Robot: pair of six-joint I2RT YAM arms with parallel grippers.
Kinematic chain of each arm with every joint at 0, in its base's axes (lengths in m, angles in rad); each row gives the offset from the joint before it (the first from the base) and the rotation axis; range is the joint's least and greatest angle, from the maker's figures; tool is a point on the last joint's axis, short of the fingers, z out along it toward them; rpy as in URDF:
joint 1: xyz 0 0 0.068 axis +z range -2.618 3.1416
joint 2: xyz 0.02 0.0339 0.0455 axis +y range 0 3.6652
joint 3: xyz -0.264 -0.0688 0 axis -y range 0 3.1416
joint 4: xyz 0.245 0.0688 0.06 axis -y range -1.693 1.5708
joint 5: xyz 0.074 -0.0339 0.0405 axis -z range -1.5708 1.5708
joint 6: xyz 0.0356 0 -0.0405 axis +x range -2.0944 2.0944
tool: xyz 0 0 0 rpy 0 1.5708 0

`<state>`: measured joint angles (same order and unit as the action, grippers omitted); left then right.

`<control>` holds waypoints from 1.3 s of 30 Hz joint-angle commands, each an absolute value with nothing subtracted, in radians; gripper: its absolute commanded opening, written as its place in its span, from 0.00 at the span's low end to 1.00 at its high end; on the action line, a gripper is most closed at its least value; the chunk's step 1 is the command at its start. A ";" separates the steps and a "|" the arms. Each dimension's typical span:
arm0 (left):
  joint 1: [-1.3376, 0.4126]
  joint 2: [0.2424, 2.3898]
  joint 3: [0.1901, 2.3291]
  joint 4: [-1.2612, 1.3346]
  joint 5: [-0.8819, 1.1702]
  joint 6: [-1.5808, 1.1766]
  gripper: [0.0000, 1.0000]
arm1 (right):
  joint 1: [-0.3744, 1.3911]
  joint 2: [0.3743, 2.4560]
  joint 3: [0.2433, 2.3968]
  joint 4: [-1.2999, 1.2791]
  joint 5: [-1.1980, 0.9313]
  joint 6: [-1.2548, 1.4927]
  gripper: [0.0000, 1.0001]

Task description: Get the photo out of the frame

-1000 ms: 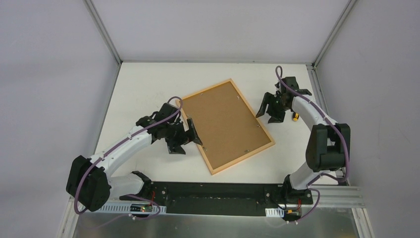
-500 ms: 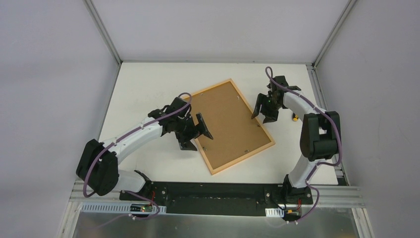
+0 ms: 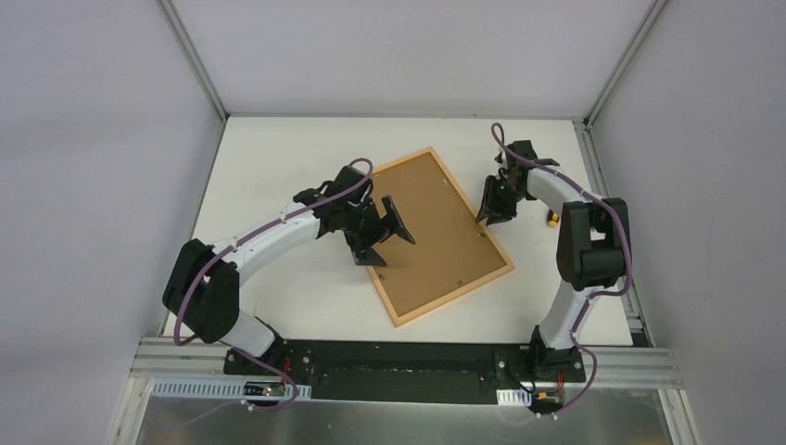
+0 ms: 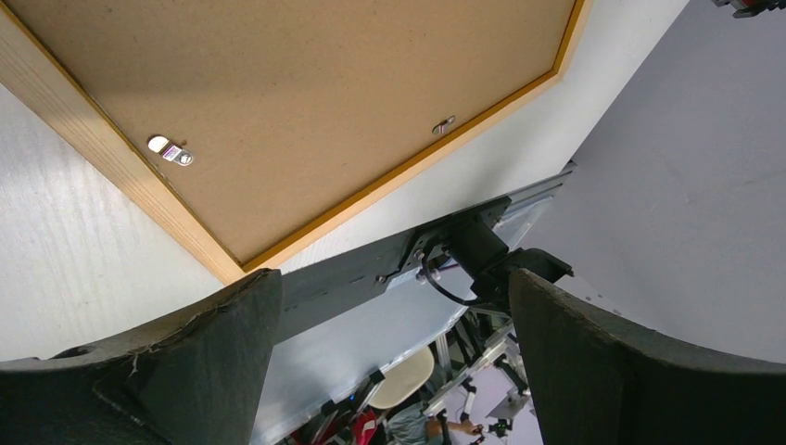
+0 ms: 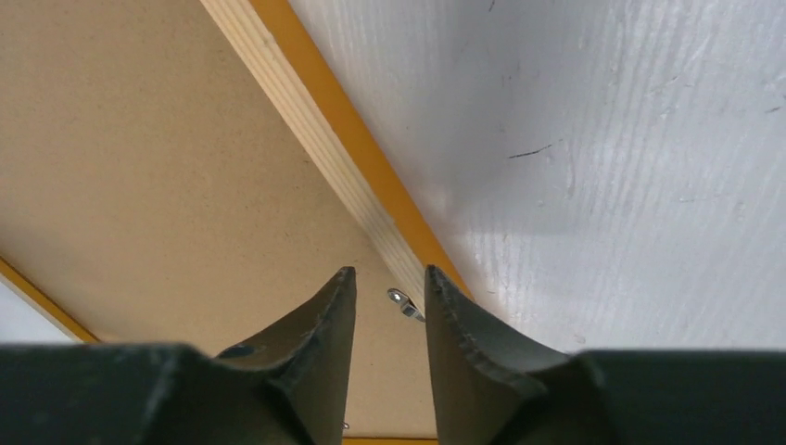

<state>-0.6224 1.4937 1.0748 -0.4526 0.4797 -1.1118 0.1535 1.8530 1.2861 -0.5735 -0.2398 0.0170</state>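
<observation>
Okay, starting at the left of the overhead view: the left arm reaches across the white table point(image 3: 269, 167) toward the middle, and the left gripper point(image 3: 382, 237) hangs over the left long edge of the frame point(image 3: 454, 297), jaws spread wide and gripping nothing. Its wrist view shows the same, the left gripper point(image 4: 394, 278) gaping with only table and rail between the fingers point(image 4: 213, 352).

The frame lies flat in the centre of the table, back side up and turned on a diagonal, one corner toward the far wall and one toward the arm bases. Pale wood rim point(image 4: 93, 139) with an orange outer edge, and the brown backing board point(image 3: 431, 227) sits inside it. Two small metal turn clips show in the left wrist view: one near the rim at upper left point(image 4: 170, 150), another at upper centre point(image 4: 443, 123).

Further right, the right gripper point(image 3: 488, 206) is poised over the frame's right long edge. From its wrist camera the right gripper point(image 5: 389, 273) has its jaws only a narrow slot apart, clasping nothing, with a metal clip point(image 5: 403, 304) showing in the gap just below the tips, beside the wooden rim point(image 5: 306, 120) and the board point(image 5: 139, 167).

At far right, a small yellow object point(image 3: 552, 220) sits on the table beside that arm.
</observation>
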 commanded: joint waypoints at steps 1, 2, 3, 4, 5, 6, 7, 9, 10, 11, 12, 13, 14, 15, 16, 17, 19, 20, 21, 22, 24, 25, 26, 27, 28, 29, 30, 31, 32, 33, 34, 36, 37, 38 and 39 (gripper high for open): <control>-0.627 1.424 1.045 -0.456 0.494 -1.130 0.94 | 0.150 1.876 1.289 -0.557 -0.307 -0.020 0.33; -0.627 1.414 1.033 -0.456 0.493 -1.131 0.94 | 0.150 1.880 1.287 -0.554 -0.300 -0.018 0.34; -0.627 1.402 1.021 -0.456 0.493 -1.132 0.94 | 0.151 1.887 1.287 -0.556 -0.289 -0.016 0.37; -0.627 1.394 1.013 -0.456 0.494 -1.132 0.94 | 0.151 1.894 1.287 -0.557 -0.278 -0.018 0.41; -0.627 1.387 1.005 -0.456 0.494 -1.132 0.94 | 0.152 1.896 1.286 -0.561 -0.259 -0.018 0.43; -0.627 1.380 1.000 -0.456 0.494 -1.132 0.93 | 0.152 1.893 1.283 -0.561 -0.243 -0.016 0.44; -0.627 1.374 0.996 -0.456 0.493 -1.131 0.93 | 0.153 1.885 1.277 -0.557 -0.230 -0.013 0.44; -0.628 1.365 0.991 -0.456 0.490 -1.129 0.93 | 0.157 1.864 1.269 -0.550 -0.179 -0.004 0.46; -0.627 1.363 0.989 -0.456 0.490 -1.128 0.93 | 0.157 1.862 1.270 -0.556 -0.163 -0.003 0.47; -0.627 1.361 0.988 -0.456 0.490 -1.128 0.93 | 0.158 1.864 1.274 -0.564 -0.145 -0.003 0.47; -0.627 1.361 0.987 -0.456 0.492 -1.126 0.93 | 0.159 1.866 1.277 -0.573 -0.122 -0.003 0.47; -0.627 1.359 0.984 -0.456 0.494 -1.126 0.93 | 0.158 1.869 1.278 -0.579 -0.101 -0.003 0.47; -0.627 1.356 0.982 -0.456 0.493 -1.126 0.94 | 0.159 1.872 1.279 -0.582 -0.089 -0.003 0.47; -0.628 1.354 0.980 -0.456 0.493 -1.126 0.93 | 0.158 1.875 1.277 -0.581 -0.096 -0.003 0.47; -0.628 1.350 0.975 -0.456 0.492 -1.126 0.94 | 0.158 1.879 1.276 -0.580 -0.117 -0.003 0.47; -0.628 1.347 0.972 -0.456 0.492 -1.126 0.93 | 0.158 1.885 1.273 -0.579 -0.134 -0.003 0.44; -0.627 1.343 0.967 -0.456 0.493 -1.125 0.93 | 0.158 1.892 1.267 -0.573 -0.148 0.017 0.36; -0.628 1.341 0.966 -0.456 0.494 -1.122 0.93 | 0.159 1.894 1.264 -0.570 -0.155 0.029 0.32; -0.627 1.340 0.966 -0.456 0.494 -1.116 0.93 | 0.158 1.893 1.260 -0.568 -0.169 0.037 0.28; -0.627 1.337 0.967 -0.456 0.492 -1.109 0.93 | 0.161 1.891 1.254 -0.564 -0.177 0.038 0.28; -0.627 1.339 0.971 -0.456 0.493 -1.085 0.93 | 0.164 1.889 1.235 -0.558 -0.178 0.049 0.28; -0.627 1.342 0.977 -0.456 0.494 -1.073 0.93 | 0.164 1.892 1.230 -0.560 -0.180 0.060 0.28; -0.627 1.347 0.982 -0.456 0.497 -1.062 0.93 | 0.164 1.901 1.226 -0.569 -0.187 0.091 0.27; -0.628 1.351 0.988 -0.456 0.498 -1.048 0.93 | 0.165 1.906 1.223 -0.576 -0.197 0.126 0.19; -0.630 1.357 0.996 -0.457 0.498 -1.035 0.92 | 0.165 1.905 1.215 -0.579 -0.215 0.158 0.11; -0.633 1.363 1.003 -0.459 0.497 -1.023 0.92 | 0.168 1.896 1.199 -0.570 -0.232 0.196 0.04; -0.636 1.368 1.011 -0.459 0.494 -1.013 0.91 | 0.172 1.881 1.178 -0.565 -0.229 0.236 0.00; -0.642 1.377 1.018 -0.461 0.489 -1.003 0.89 | 0.182 1.861 1.161 -0.564 -0.222 0.269 0.00; -0.650 1.387 1.028 -0.465 0.481 -0.990 0.88 | 0.196 1.839 1.146 -0.566 -0.214 0.302 0.00; -0.664 1.398 1.041 -0.470 0.469 -0.976 0.86 | 0.210 1.814 1.133 -0.573 -0.210 0.338 0.00; -0.679 1.413 1.053 -0.479 0.450 -0.965 0.83 | 0.222 1.787 1.117 -0.576 -0.223 0.377 0.00; -0.724 1.446 1.081 -0.496 0.404 -0.957 0.82 | 0.268 1.727 1.075 -0.578 -0.226 0.441 0.00; -0.748 1.464 1.091 -0.501 0.362 -0.961 0.82 | 0.298 1.695 1.057 -0.578 -0.217 0.466 0.03; -0.772 1.485 1.102 -0.507 0.337 -0.966 0.83 | 0.326 1.666 1.037 -0.568 -0.221 0.487 0.16; -0.798 1.509 1.118 -0.510 0.314 -0.970 0.83 | 0.344 1.637 1.020 -0.557 -0.238 0.502 0.29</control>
<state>-0.7174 1.4445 1.0496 -0.4709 0.4286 -1.0012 0.2512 1.7500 1.0973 -0.4950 -0.2226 0.3340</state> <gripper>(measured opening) 0.828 0.266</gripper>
